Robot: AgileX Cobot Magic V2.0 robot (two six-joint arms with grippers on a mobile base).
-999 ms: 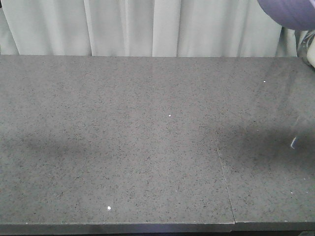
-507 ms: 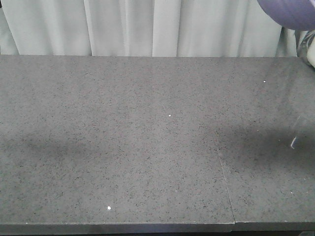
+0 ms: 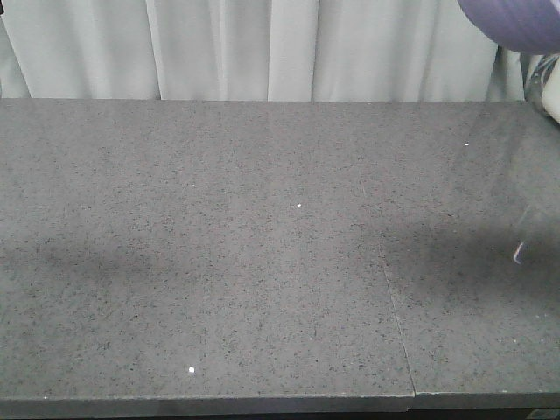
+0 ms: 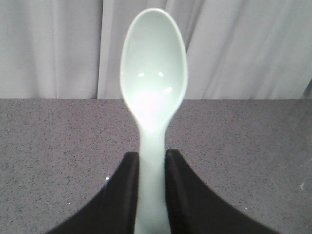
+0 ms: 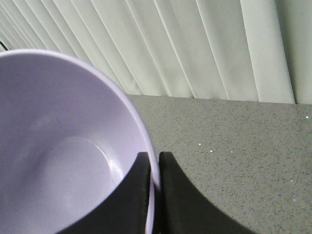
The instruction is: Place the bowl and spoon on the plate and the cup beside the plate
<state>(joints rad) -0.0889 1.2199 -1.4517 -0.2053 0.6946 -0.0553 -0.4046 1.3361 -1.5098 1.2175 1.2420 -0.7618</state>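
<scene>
Left wrist: left hand [image 4: 152,158] grips spoon [image 4: 153,92]

A big grey table [image 3: 219,262] with tiny dark speckles fills the view. A thin line [image 3: 395,324] runs across it on the right side. White curtains [image 3: 262,48] hang behind it. Part of a purple bowl [image 3: 516,19] shows up high in the top right corner.

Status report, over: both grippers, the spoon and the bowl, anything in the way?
Left gripper shut on pale mint-green plastic spoon. Right gripper shut on rim of glossy lavender bowl. Plate, cup not in view; no obstacle seen on grey speckled table.
</scene>
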